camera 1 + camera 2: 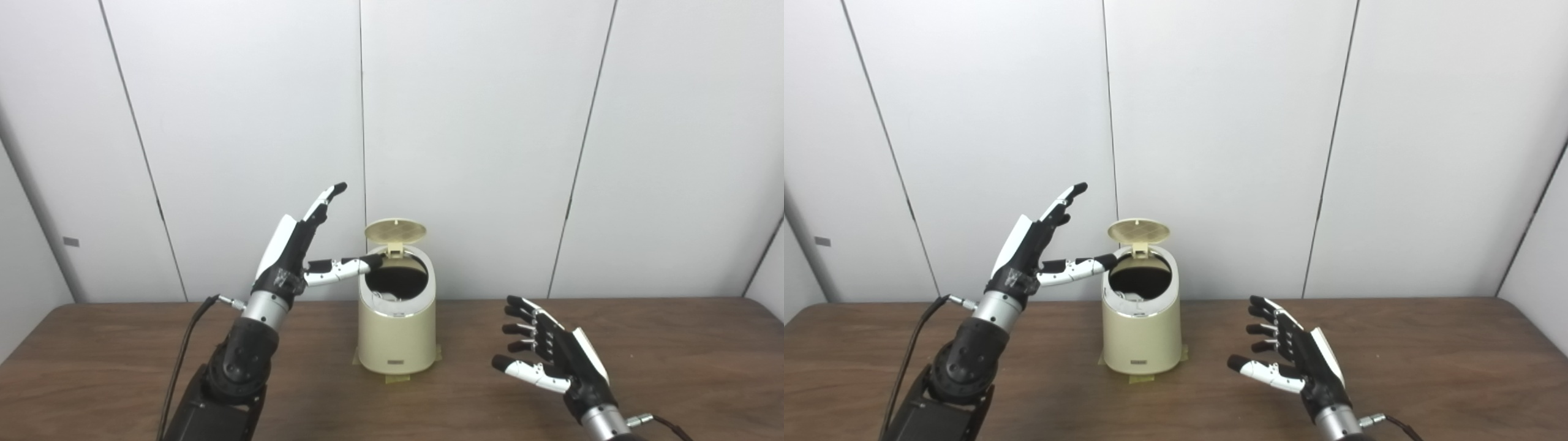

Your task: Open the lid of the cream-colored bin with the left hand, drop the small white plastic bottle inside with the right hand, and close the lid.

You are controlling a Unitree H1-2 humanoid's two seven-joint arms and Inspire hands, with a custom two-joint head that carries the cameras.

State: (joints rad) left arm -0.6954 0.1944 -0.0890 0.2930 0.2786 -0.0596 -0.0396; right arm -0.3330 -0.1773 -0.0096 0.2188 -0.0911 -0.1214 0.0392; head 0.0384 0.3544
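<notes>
1. The left hand (293,252) is raised above the wooden counter (122,367), just left of the bin. It holds nothing: its fingers (324,199) point up and toward the wall, close together, while its thumb (343,268) reaches sideways to the bin's rim at the left edge of the opening. Whether the thumb tip actually touches the rim cannot be told.
2. The cream-colored bin (397,334) stands upright near the middle of the counter, on strips of yellowish tape (395,378) that peek out at its base.
3. Its round lid (395,232) is up — hinged at the back, tilted to show its ribbed underside — and the dark mouth is open.
4. Something pale shows inside the opening at the front-left (386,298), with the look of the small white plastic bottle, though too little is visible to be sure.
5. The right hand (554,352) hovers low over the counter, well to the right of the bin and apart from it — fingers spread, palm turned toward the bin, nothing in its grasp.
</notes>
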